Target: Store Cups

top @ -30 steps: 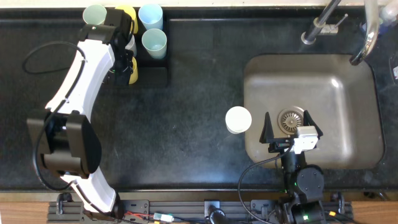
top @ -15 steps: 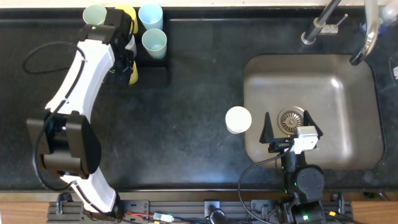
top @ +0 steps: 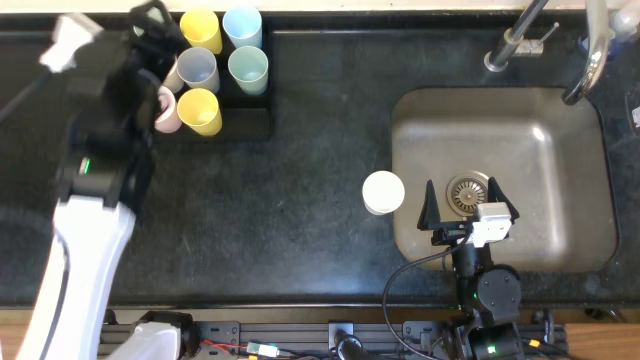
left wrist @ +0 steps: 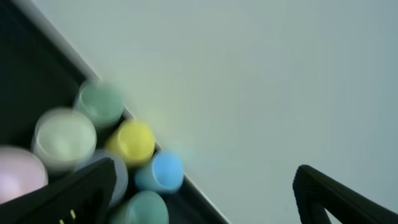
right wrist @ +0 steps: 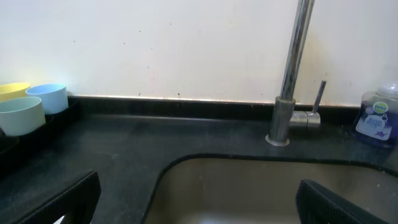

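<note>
Now my left arm has swung up off the rack (top: 255, 125), the left gripper's (left wrist: 205, 168) jaws spread and empty, so I judge the yellow cup (top: 200, 110) stowed. One white cup (top: 383, 192) remains on the worktop (top: 300, 220) beside the sink (top: 560, 110). The right gripper (top: 462, 195), jaws spread, hangs close by.

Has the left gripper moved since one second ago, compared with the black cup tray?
Yes. The left gripper has risen and shifted left, from over the cups to the black tray's left edge.
</note>
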